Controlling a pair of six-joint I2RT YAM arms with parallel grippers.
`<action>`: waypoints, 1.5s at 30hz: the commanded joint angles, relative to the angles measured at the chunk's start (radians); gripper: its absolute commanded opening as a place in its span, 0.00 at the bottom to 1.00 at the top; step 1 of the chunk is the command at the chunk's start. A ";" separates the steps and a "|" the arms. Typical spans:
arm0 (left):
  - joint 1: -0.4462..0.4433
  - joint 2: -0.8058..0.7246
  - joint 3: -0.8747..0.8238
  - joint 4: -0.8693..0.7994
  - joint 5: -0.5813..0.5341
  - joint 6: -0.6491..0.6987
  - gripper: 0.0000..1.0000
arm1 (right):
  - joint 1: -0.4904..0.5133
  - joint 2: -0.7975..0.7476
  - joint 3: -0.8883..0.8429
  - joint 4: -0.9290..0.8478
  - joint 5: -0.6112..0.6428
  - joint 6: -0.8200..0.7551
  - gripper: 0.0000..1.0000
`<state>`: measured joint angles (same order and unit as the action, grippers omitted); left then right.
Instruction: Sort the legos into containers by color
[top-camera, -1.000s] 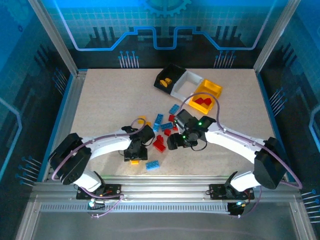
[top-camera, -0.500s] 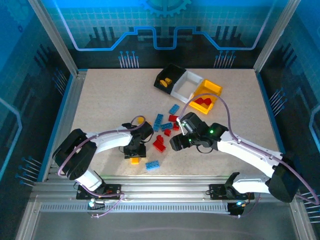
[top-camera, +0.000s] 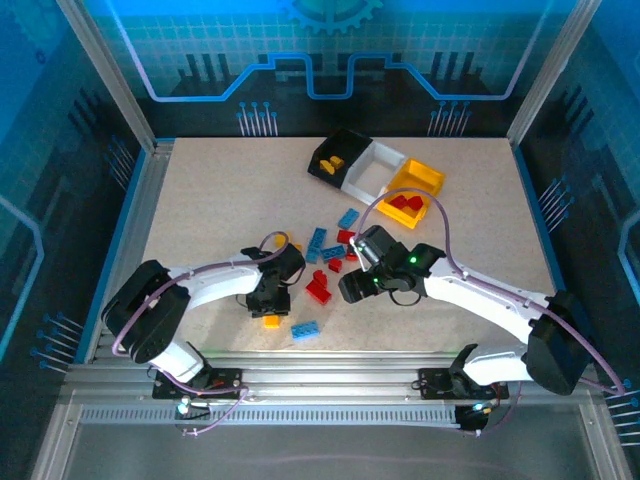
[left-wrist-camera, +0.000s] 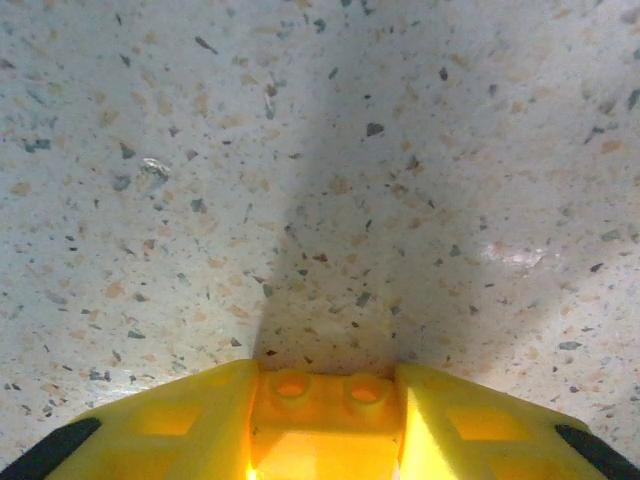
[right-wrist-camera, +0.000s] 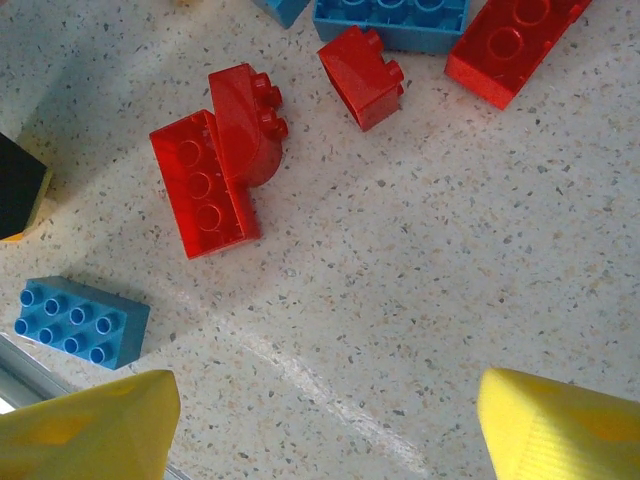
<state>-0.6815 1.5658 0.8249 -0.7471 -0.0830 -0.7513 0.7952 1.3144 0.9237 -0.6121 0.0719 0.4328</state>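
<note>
Orange lego (left-wrist-camera: 328, 415) | pinched in left claw (left-wrist-camera: 326, 385) | right claw (right-wrist-camera: 325, 420) parted above red legos (right-wrist-camera: 215, 165)

Legos (top-camera: 320, 290) red/blue/orange; blk bin (top-camera: 352, 143), wht bin (top-camera: 355, 183), yel bin (top-camera: 428, 175); table (top-camera: 220, 200) speckled beige.

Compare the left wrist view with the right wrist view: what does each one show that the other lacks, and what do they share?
Left wrist: a yellow-orange brick, two studs visible, clamped in the left gripper, with speckled table ahead.
Right wrist: the right gripper open with nothing between its fingers, and loose legos ahead: a red brick with a curved red piece against it, a small red brick and a blue eight-stud brick.
Both: the speckled table and yellow fingers along the bottom edge.
</note>
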 joint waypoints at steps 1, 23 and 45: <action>0.023 0.025 0.045 -0.020 0.039 0.043 0.38 | -0.017 0.004 0.031 -0.010 0.009 0.024 0.80; 0.402 0.620 1.102 0.194 0.496 -0.071 0.39 | -0.228 -0.003 0.109 -0.026 -0.081 0.048 0.79; 0.408 1.069 1.541 0.597 0.523 -0.481 0.56 | -0.306 0.051 0.149 -0.031 -0.152 0.065 0.79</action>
<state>-0.2749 2.6511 2.3550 -0.1871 0.4099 -1.2079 0.5007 1.3643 1.0439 -0.6277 -0.0563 0.4797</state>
